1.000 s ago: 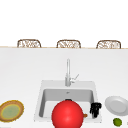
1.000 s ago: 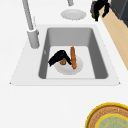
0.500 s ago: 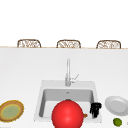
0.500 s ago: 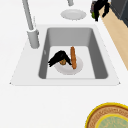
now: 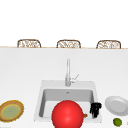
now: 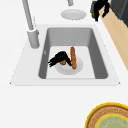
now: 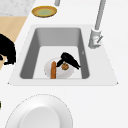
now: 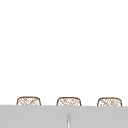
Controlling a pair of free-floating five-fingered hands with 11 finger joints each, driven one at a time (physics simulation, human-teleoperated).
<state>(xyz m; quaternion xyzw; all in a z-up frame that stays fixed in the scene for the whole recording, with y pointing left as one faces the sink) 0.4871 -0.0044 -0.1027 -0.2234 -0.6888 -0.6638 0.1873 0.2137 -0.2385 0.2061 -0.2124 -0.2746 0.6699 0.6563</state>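
Left side view: one hand (image 6: pixel 58 59) is down in the sink (image 6: pixel 32 72), fingers curled round a small brown cookie (image 6: pixel 63 62) on the white plate (image 6: pixel 66 70), right beside the carrot (image 6: pixel 73 57).

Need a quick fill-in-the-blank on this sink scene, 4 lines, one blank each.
1. The left hand is down inside the ____.
2. Beside it, a long orange stick lies on a white ____.
3. In the front view, a big ball of ____ colour sits below the faucet.
4. In the front view, the right hand hovers at the basin's ____ edge.
Missing words: sink; plate; red; right.
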